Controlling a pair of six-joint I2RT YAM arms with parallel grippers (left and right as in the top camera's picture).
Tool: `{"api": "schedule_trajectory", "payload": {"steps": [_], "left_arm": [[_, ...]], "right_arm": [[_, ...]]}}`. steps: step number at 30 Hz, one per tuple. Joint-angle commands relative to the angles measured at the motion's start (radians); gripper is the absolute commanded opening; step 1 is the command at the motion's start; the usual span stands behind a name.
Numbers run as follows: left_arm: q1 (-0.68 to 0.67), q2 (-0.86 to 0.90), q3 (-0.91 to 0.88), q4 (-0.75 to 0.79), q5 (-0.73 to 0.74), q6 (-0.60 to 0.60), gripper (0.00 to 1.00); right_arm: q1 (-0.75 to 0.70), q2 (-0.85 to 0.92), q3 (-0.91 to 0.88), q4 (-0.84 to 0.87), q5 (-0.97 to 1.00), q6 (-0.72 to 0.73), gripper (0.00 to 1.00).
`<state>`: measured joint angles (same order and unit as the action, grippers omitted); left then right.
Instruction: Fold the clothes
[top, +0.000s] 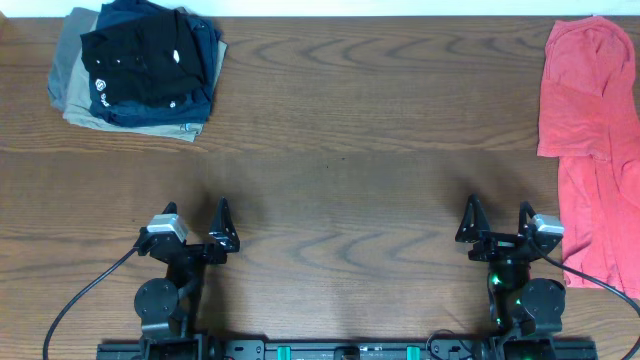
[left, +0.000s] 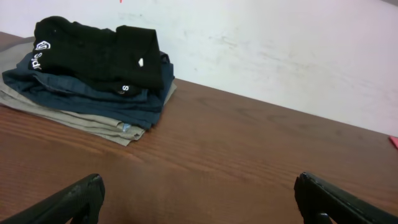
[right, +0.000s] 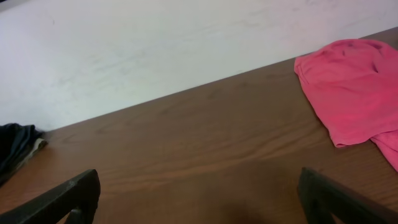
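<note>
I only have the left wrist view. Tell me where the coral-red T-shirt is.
Observer: The T-shirt lies unfolded along the table's right edge, across from the folded pile you see.
Operator: Report the right tool.
Observer: The right tool is open and empty, beside the shirt's near end and apart from it.
Operator: Check the lettering.
Observer: No lettering shows; only plain red cloth faces up.

text: none legible | black folded garment (left: 93, 53): white logo and letters, too small to read
</note>
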<state>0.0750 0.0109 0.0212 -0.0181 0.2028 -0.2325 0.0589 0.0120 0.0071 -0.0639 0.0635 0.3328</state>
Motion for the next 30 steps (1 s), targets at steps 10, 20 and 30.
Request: {"api": "schedule_trajectory", "payload": {"steps": [10, 20, 30], "left_arm": [[0.003, -0.007, -0.017, -0.033, 0.013, 0.002, 0.98], [0.003, -0.007, -0.017, -0.033, 0.013, 0.002, 0.98], [0.003, -0.007, -0.017, -0.033, 0.013, 0.002, 0.98]], "right_arm": [[0.006, 0.001, -0.002, -0.005, 0.0, 0.01, 0.99], [0.006, 0.001, -0.002, -0.004, 0.0, 0.011, 0.99], [0.006, 0.002, -0.002, 0.038, -0.404, 0.535, 0.99]]}}
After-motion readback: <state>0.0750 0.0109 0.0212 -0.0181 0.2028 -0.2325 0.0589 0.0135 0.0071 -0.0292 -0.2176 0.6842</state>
